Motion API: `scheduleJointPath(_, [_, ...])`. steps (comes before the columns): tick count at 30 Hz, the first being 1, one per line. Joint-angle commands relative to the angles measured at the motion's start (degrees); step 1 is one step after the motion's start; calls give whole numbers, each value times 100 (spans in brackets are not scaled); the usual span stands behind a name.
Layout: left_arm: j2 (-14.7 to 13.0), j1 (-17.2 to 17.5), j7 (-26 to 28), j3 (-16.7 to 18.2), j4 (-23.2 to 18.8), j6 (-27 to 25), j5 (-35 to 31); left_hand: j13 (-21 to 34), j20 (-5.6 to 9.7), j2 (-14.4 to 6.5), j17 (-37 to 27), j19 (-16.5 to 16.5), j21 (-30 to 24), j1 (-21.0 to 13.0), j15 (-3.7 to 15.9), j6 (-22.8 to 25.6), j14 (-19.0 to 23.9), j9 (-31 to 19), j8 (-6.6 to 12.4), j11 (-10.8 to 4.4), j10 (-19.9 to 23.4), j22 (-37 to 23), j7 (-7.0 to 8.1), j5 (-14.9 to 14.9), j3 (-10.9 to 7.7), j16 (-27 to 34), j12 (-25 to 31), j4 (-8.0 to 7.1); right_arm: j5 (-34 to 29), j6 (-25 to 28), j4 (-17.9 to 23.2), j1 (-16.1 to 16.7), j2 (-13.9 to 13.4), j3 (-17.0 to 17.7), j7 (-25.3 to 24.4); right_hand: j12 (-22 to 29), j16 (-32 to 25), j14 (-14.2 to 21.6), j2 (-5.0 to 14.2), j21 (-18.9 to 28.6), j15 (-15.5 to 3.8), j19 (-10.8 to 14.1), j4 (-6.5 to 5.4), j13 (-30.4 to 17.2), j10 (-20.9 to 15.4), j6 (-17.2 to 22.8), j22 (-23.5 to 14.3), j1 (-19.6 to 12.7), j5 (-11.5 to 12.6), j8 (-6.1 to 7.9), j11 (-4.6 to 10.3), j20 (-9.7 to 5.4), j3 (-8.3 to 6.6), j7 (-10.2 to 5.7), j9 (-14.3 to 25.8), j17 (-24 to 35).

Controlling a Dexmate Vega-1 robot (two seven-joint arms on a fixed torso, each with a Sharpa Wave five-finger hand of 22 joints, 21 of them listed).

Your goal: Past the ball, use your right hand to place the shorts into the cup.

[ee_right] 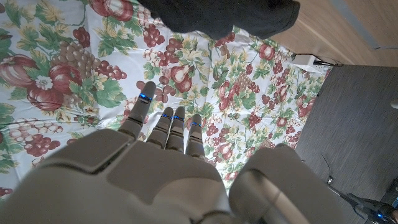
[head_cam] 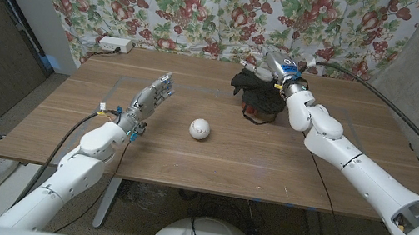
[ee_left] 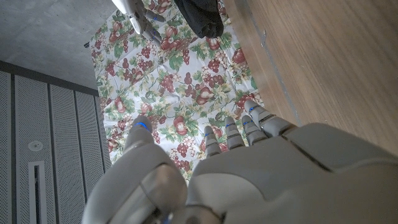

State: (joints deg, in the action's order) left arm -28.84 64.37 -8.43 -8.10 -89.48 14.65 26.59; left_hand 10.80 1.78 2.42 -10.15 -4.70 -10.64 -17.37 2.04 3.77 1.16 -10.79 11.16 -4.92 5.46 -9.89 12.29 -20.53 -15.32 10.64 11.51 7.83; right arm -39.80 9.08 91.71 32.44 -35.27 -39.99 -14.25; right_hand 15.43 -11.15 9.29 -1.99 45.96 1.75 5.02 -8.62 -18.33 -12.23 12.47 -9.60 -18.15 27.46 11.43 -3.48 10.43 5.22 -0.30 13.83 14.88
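The black shorts [head_cam: 254, 91] lie in a heap at the table's far side, right of centre, over a dark round thing with a reddish rim [head_cam: 257, 119] that I cannot make out as a cup. My right hand [head_cam: 281, 68] hovers just above and behind the heap, fingers stretched out, holding nothing; in the right wrist view the hand [ee_right: 168, 168] reaches past the shorts [ee_right: 217, 15]. The white ball [head_cam: 200, 129] sits at mid-table. My left hand [head_cam: 150, 98] stays to the ball's left, fingers straight and apart; the left wrist view shows this hand [ee_left: 249, 174] empty.
A white box with a cable [head_cam: 113, 44] sits at the wooden table's [head_cam: 210, 164] far left corner. A floral cloth [head_cam: 210, 8] hangs behind the table. A dark cable runs off my right arm to the right.
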Motion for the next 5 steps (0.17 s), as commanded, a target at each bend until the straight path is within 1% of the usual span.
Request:
scheduleJointPath(1, [77,-242,-59,-77,106,-112,-23,8,324,-10,-18,-34,-48,-28,294,28,32,-9,5,5,7,-17,29,16,-44,12,17,15,188,22,291,119,-102,248,24,-26,-4,16,30,-20,23,-8,-31,10,-26,26,-11,31,12,-1,-35,-14,28,29,6,-10])
scheduleJointPath(5, [78,-359,-159,-131,221,-132,-44,8,320,-9,-18,-33,-47,-28,294,28,34,-9,5,6,8,-17,30,17,-45,12,17,15,212,64,337,162,-104,294,-11,-33,-18,44,65,-44,10,4,-31,34,-34,25,-12,66,4,-1,-36,-16,32,27,-8,-29])
